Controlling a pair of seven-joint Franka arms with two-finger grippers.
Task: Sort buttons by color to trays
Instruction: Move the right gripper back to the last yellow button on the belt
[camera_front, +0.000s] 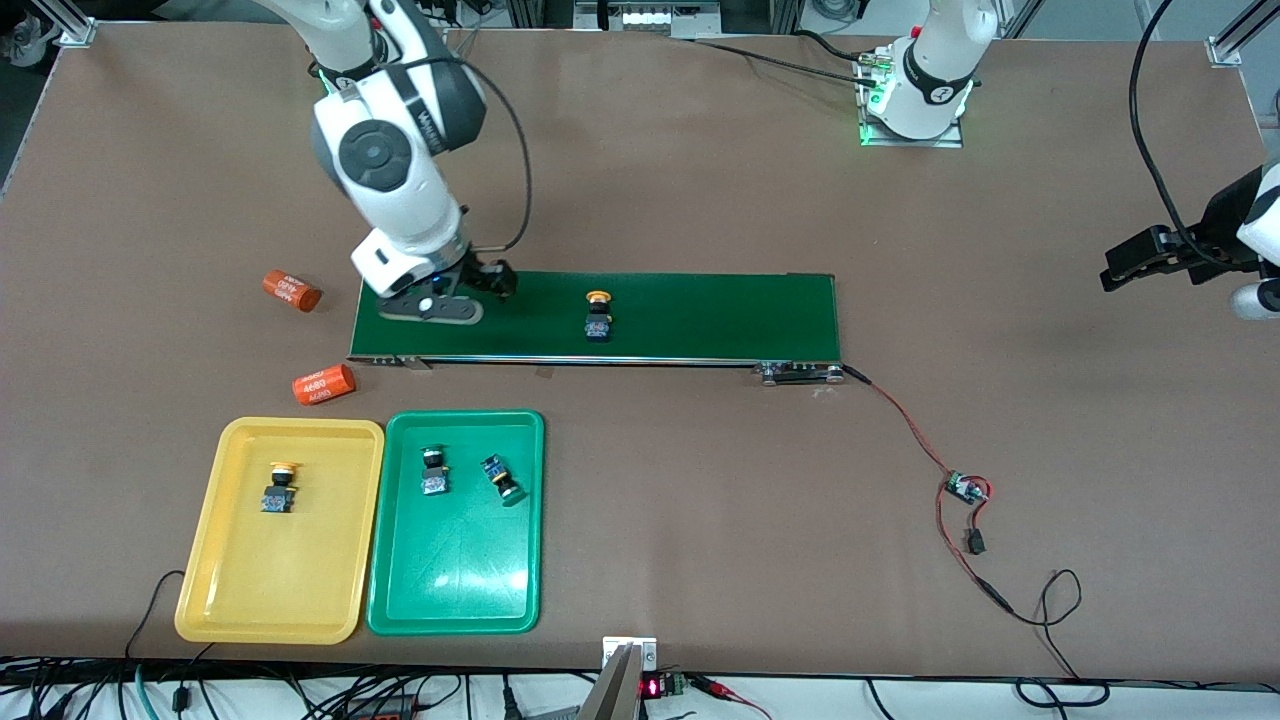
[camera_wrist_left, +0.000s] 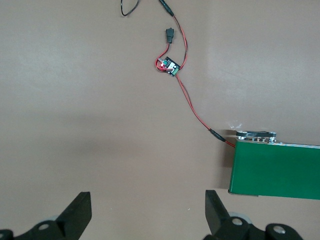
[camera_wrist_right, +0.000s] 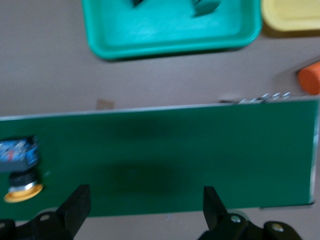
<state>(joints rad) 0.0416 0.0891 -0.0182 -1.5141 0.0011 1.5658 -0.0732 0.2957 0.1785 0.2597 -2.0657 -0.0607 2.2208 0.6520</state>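
One yellow-cap button left on belt, R gripper over belt end.

R gripper (camera_front: 470, 290) jaws apart, empty, over conveyor belt (camera_front: 700, 315) end; yellow-cap button (camera_front: 598, 315) mid-belt, at 3 o'clock from it. Yellow tray (camera_front: 240, 590) holds one yellow-cap button (camera_front: 280, 488); green tray (camera_front: 455, 590) holds two green-cap buttons (camera_front: 433, 470) (camera_front: 502, 479). L gripper (camera_wrist_left: 145, 210) waits w/ jaws apart, empty, over bare table near circuit board (camera_wrist_left: 168, 66).

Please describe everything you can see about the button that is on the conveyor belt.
The button is a small push switch with a round yellow-orange cap and a black-and-blue block body, apparently plastic. It lies on its side on the dark-green belt, near the middle of its length, cap pointing away from the front camera. Only the belt touches it. The right hand, open and empty, is over the belt's end toward the right arm.
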